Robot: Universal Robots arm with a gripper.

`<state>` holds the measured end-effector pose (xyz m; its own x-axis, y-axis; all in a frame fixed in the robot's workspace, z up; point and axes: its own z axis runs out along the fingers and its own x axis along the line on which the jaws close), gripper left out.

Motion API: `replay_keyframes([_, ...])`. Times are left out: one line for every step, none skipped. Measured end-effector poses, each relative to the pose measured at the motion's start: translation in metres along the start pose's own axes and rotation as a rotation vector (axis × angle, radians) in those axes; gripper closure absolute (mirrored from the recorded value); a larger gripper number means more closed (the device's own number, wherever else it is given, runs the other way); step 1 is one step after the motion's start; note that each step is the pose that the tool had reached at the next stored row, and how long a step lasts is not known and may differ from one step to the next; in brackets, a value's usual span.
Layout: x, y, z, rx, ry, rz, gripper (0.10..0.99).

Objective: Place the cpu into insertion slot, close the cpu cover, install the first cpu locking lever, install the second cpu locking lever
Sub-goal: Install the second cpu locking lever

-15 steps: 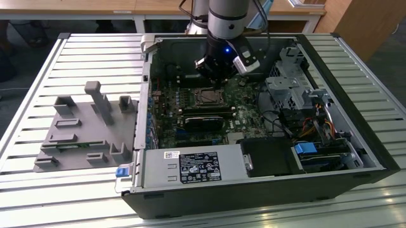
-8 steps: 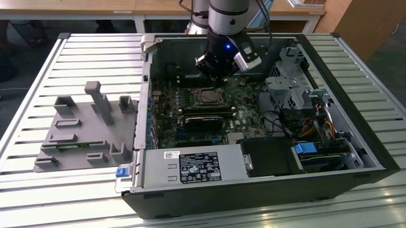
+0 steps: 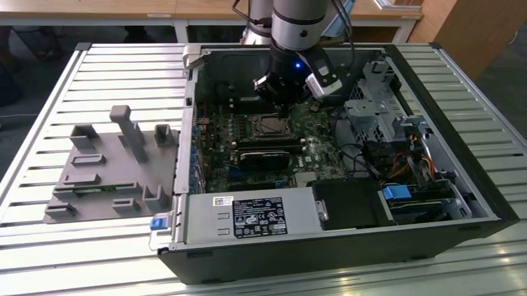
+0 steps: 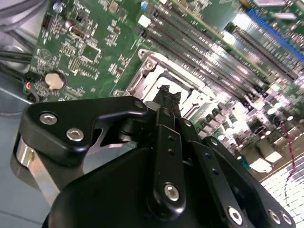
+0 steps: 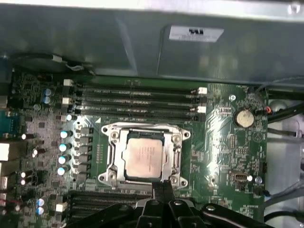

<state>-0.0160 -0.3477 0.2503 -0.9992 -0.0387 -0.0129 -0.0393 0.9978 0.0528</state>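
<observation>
In the first wrist view the cpu [image 5: 146, 159], a pale silver-beige square, lies in the insertion slot [image 5: 112, 164] on the green board. The cpu cover [image 5: 142, 134], a silvery frame, lies flat around it with the chip showing through its window. My gripper [image 5: 164, 186] is shut, its black fingertips together at the edge of the socket, with nothing seen between them. In the second wrist view the fingers [image 4: 167, 102] point down at the cover [image 4: 147, 71]. In the exterior view the gripper [image 3: 284, 106] hangs just above the socket [image 3: 270, 126] inside the open computer case.
Long black memory slots [image 5: 137, 102] run beside the socket, with a coin battery [image 5: 244, 118] nearby. The case wall [image 3: 194, 123], drive cage [image 3: 374, 117] and labelled grey box [image 3: 251, 216] hem in the board. A grey fixture [image 3: 111, 166] lies on the slatted table at the exterior view's left.
</observation>
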Motion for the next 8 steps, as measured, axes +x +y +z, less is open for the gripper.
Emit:
replay_keyframes([0.0,-0.0014,0.0004,-0.001,0.0021,0.0,0.98])
replay_keyframes([0.0001,-0.0021,0.0014,-0.002,0.0043,0.0,0.98])
replay_keyframes([0.0001,-0.0024,0.0027,-0.004,0.0057,0.0,0.98])
replay_keyframes([0.0002,-0.0027,0.0039,-0.005,0.0066,0.0,0.98])
replay_keyframes([0.0002,-0.003,0.0052,-0.006,0.0072,0.0,0.98])
replay_keyframes([0.0002,-0.0032,0.0068,-0.006,0.0077,0.001,0.98])
replay_keyframes([0.0002,-0.0039,0.0082,-0.007,0.008,0.0,0.98])
replay_keyframes([0.0003,-0.0049,0.0095,-0.008,0.0082,0.001,0.98])
